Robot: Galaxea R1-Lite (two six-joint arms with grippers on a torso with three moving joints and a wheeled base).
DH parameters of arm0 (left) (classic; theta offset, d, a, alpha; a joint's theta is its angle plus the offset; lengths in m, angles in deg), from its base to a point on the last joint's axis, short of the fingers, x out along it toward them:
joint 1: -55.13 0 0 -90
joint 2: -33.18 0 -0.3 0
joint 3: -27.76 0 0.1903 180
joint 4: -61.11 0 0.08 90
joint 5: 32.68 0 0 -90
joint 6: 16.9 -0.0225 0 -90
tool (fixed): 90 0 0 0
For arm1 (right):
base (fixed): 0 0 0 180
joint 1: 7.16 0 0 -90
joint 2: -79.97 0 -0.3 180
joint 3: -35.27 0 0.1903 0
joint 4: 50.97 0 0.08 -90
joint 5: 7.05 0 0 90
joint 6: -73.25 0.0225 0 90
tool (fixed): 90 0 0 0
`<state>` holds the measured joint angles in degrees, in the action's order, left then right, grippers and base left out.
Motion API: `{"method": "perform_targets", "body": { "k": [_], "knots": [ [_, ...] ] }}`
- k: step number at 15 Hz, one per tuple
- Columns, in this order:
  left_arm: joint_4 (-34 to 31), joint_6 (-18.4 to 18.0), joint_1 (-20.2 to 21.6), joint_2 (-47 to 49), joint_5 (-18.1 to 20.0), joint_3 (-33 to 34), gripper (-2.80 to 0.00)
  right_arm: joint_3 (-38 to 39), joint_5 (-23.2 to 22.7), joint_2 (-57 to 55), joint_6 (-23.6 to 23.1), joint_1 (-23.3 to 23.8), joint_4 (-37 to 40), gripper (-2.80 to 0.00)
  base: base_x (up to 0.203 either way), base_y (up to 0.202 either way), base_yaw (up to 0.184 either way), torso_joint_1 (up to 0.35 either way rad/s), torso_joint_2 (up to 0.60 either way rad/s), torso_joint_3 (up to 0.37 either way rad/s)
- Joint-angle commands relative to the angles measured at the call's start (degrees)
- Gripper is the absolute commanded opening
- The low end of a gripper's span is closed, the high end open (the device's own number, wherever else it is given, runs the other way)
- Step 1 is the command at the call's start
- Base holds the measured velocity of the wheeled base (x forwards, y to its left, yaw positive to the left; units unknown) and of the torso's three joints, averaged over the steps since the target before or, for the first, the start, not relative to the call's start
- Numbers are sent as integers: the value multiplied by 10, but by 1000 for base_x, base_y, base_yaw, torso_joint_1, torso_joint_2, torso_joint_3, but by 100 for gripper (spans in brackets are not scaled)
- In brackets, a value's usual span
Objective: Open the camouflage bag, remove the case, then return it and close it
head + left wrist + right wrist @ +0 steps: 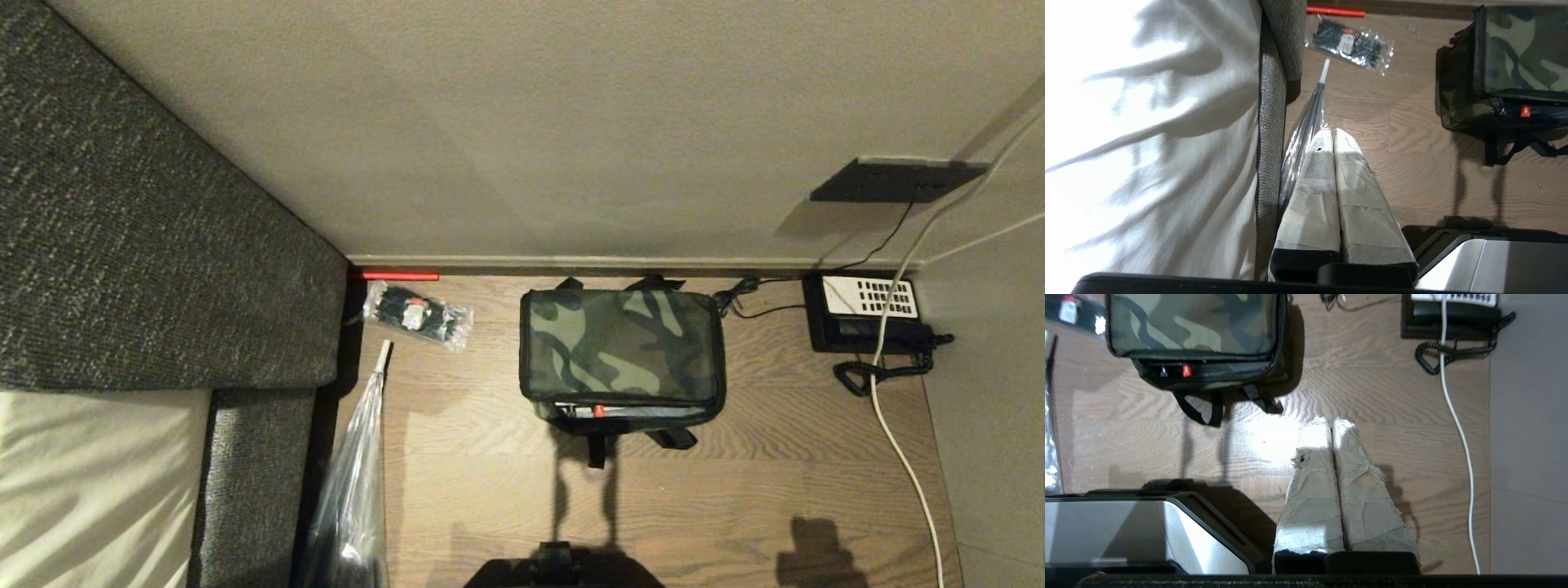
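**A:** Two grippers, and both look pressed together. What do they have hold of?

**B:** Nothing. The left gripper (1333,132) has its tape-wrapped pale fingers (1314,179) touching along their length, hanging above the brown wood-grain floor (735,482) with no object between them. The right gripper (1331,422) is the same: fingers closed flat against each other, over bare boards, touching nothing.

**A:** Where is the bag?

**B:** The boxy soft camouflage bag (622,343) with a green-brown-black lid sits at the centre of the head view, up against the grey baseboard (637,263). Its lid lies flat on top. Along the near edge there is a black zip band with a small red-orange tab (598,411), and black straps (673,438) trail onto the floor below it. The case itself can be seen.

**A:** And around it?

**B:** At centre left, a clear plastic packet of black cable ties (418,314), with a thin red stick (396,276) against the baseboard above it. A clear folded umbrella with a white tip (359,465) runs down the lower left, beside a grey woven sofa (147,245) and a white cushion (90,482). On the right, a black desk telephone with a white keypad (865,314) and coiled cord, a white cable (898,441) crossing it, and a dark wall plate (894,181) on the beige wall.
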<state>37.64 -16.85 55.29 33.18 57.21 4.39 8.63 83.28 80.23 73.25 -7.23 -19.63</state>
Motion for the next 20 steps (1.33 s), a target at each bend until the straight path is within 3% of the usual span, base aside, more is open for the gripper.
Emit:
{"method": "perform_targets", "body": {
  "k": [1, 20],
  "knots": [
    [0, 2, 0, 0, -1, 0, -280, 0, 0, -2, 0, 0, 0, -280, 0, 0, 0, 0, 10, 191],
    [-1, 3, 0, 0, -1, 0, -280, 0, 0, -2, -1, 0, 0, -280, 0, 0, 0, 3, 1, 200]
  ]
}}
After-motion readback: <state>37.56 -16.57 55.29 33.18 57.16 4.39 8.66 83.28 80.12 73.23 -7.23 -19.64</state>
